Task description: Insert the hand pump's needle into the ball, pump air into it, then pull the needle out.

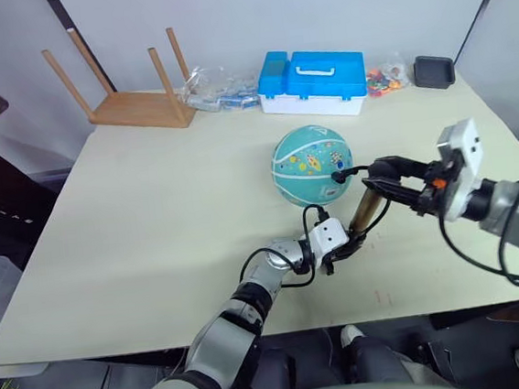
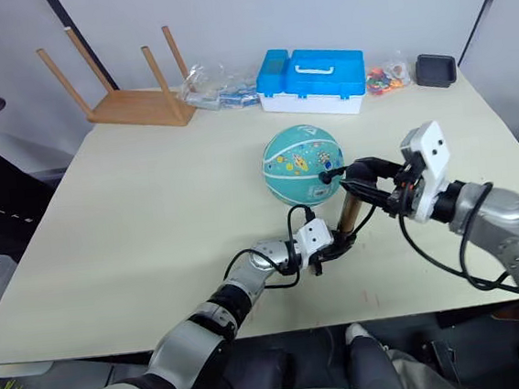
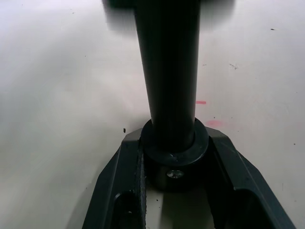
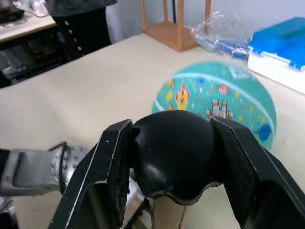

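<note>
The ball (image 1: 310, 164) sits mid-table, just ahead of both grippers, with the pump's hose (image 1: 350, 171) running to its near right side; the needle itself is too small to make out, so you cannot tell whether it is seated in the valve. The pump (image 1: 366, 208) stands tilted just beside the ball, bronze barrel leaning up toward your right.

Your left gripper (image 1: 337, 259) has its jaws clamped on the pump's black base cap (image 3: 175, 155), pinning it near the table (image 1: 151, 214). Your right gripper (image 1: 389, 179) has its jaws closed around the rounded black handle (image 4: 174, 155) at the top.

This looks like the pumping step. Keep the left grip firm and steady so the base does not skate across the table. Drive the handle straight along the barrel's axis; any sideways push will probably lever the barrel against the left jaws or tug the hose. Watch the ball: it rests free and could roll, straining the hose. Leave slack in the hose at each stroke.

The blue box (image 1: 315, 81) and upturned stool (image 1: 130, 87) at the far edge are well apart.
</note>
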